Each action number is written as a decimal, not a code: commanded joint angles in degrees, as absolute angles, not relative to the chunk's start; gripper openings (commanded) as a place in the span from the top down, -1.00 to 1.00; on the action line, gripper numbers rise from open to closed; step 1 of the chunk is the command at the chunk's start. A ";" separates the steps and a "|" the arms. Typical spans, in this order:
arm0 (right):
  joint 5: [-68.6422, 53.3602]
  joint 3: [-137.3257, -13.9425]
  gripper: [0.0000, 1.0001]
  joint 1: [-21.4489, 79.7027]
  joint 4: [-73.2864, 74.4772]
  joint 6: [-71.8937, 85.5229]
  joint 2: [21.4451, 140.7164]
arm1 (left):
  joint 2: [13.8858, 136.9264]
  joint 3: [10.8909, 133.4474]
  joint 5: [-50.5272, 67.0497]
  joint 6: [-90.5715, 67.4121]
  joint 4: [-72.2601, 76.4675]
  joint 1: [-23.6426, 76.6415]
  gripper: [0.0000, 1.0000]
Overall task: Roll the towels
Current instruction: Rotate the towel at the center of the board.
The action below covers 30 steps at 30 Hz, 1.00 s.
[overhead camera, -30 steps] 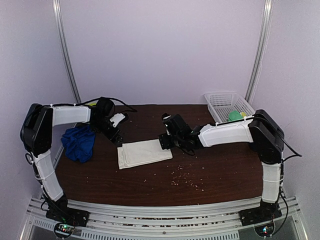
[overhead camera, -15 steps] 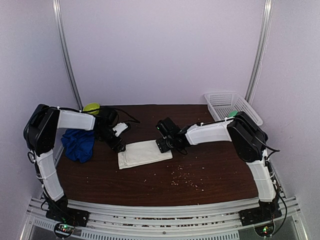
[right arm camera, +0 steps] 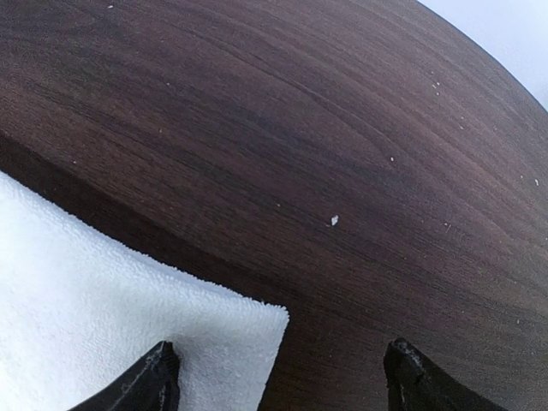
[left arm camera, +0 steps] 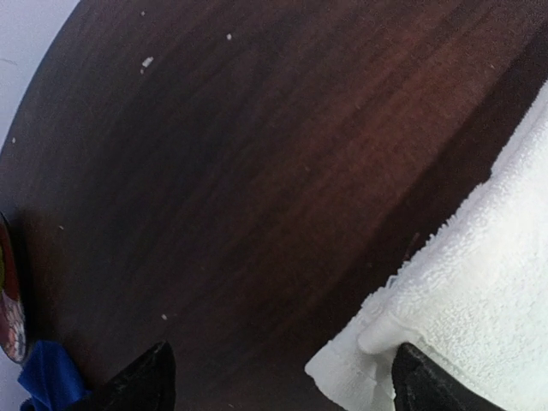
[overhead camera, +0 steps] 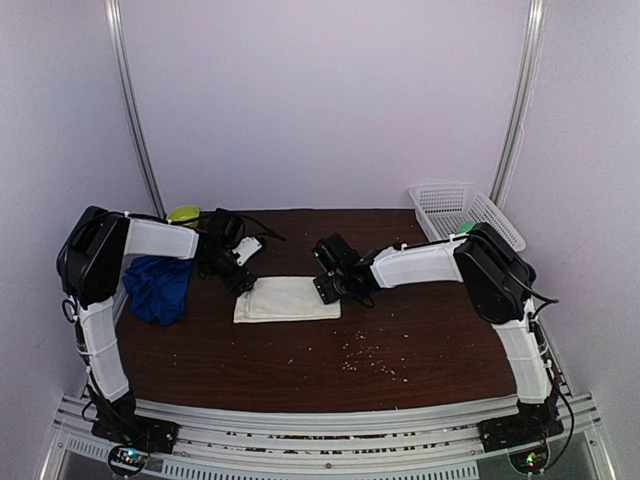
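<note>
Both arms have closed in on the white towel (overhead camera: 288,300) over the last second, and it now lies squarer on the bench (overhead camera: 440,330) than before.

Left claw (left arm camera: 284,383): jaws spread wide, gripping nothing, low over the bench. The towel's hemmed corner lies between the fingers, close to the one on the right of the wrist view.

Right claw (right arm camera: 278,385): jaws likewise wide apart and empty. The towel's other far corner lies between them, nearer the finger on the left of that view.

Contact between either claw and the cloth cannot be told.

Blue towel (overhead camera: 158,288): bunched, on the outer side of the left claw, well apart from the right claw.
</note>
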<state>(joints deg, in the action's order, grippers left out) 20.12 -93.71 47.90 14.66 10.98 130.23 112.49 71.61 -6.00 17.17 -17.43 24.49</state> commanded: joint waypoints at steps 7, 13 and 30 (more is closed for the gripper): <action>18.74 -81.80 -0.66 49.38 18.33 16.01 125.24 | 122.32 83.41 -17.47 26.68 -11.62 28.04 -0.84; 18.92 -79.15 -0.70 54.72 19.69 19.43 120.18 | 126.26 90.88 -23.00 28.16 -10.40 29.66 -0.96; 25.58 -86.31 -0.99 54.23 14.11 14.13 118.06 | 107.10 85.29 -16.93 21.55 -18.65 28.90 -0.95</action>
<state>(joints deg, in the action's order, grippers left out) 23.99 -83.40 54.74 16.08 17.21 114.39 112.36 92.60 -21.23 25.36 -15.03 29.69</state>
